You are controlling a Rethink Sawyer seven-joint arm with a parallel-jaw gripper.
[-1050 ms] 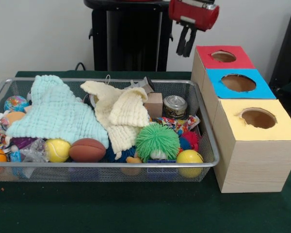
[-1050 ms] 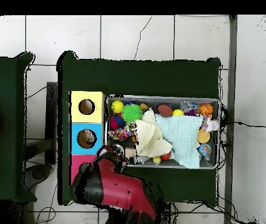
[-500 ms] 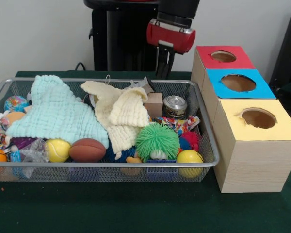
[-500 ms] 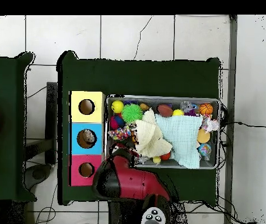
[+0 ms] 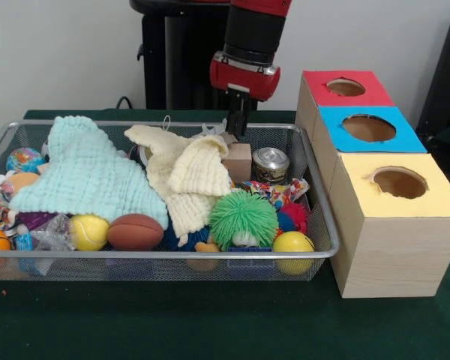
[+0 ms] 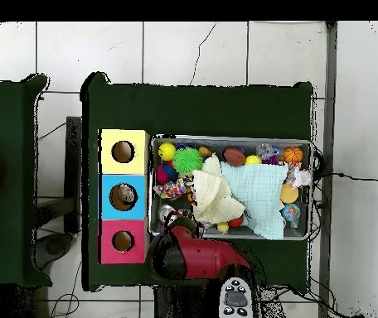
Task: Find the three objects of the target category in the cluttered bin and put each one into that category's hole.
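My gripper (image 5: 236,126) hangs over the back right part of the wire bin (image 5: 322,225), just above a small brown box (image 5: 238,162). It is closed and holds nothing. A tin can (image 5: 271,164) stands right of that box. Three hole boxes line the bin's right side: red (image 5: 346,87), blue (image 5: 369,127) and yellow (image 5: 400,182). In the overhead view the red arm (image 6: 199,258) reaches in from below and the gripper (image 6: 172,220) sits at the bin's lower left corner, beside the red box (image 6: 123,241).
The bin holds a mint cloth (image 5: 86,172), a cream cloth (image 5: 186,176), a green spiky ball (image 5: 243,217), a brown football (image 5: 135,232), yellow balls (image 5: 293,243) and several small toys. Something lies inside the blue box's hole (image 6: 123,196).
The gripper has swung from beside the red box's hole to the left and down, and now hangs over the brown box in the bin.
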